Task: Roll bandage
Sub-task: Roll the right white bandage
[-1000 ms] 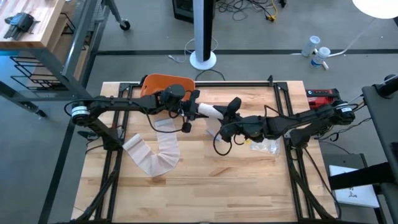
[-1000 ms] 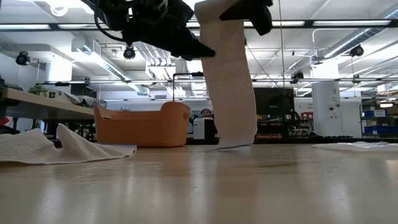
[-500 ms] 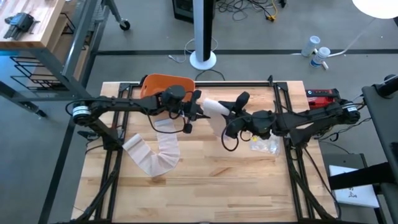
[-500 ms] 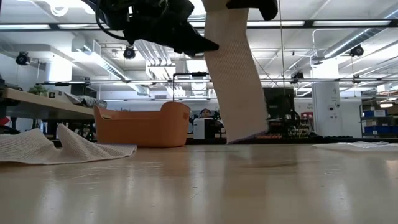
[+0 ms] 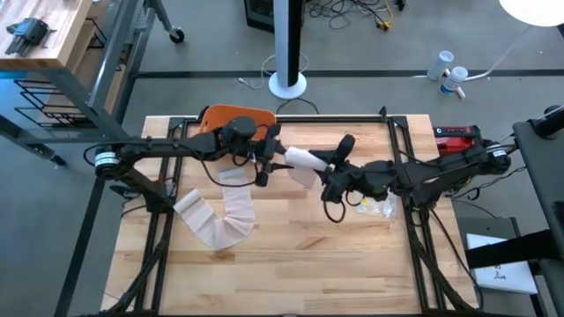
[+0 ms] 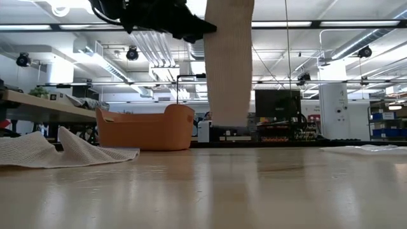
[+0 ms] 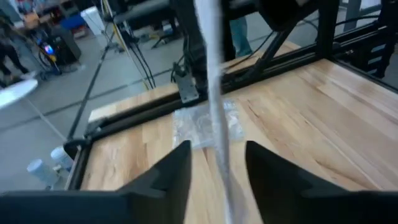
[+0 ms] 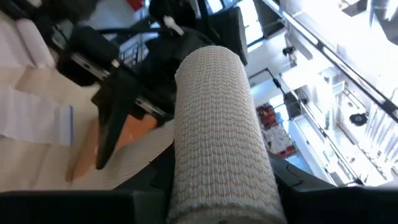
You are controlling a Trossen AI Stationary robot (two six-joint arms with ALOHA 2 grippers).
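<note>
Hanging above table, bandage roll [image 5: 300, 158] between left claw [image 5: 269, 154], right claw [image 5: 337, 157]

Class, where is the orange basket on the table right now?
In the high view the orange basket sits at the table's far edge, left of centre, just behind the left end effector; in the low view it stands left of the hanging bandage.

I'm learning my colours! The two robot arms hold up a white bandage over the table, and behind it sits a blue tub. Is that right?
Almost. The tub is orange, not blue; the low view shows it behind the hanging white bandage. The rest stands: both arms hold the bandage up over the table.
</note>
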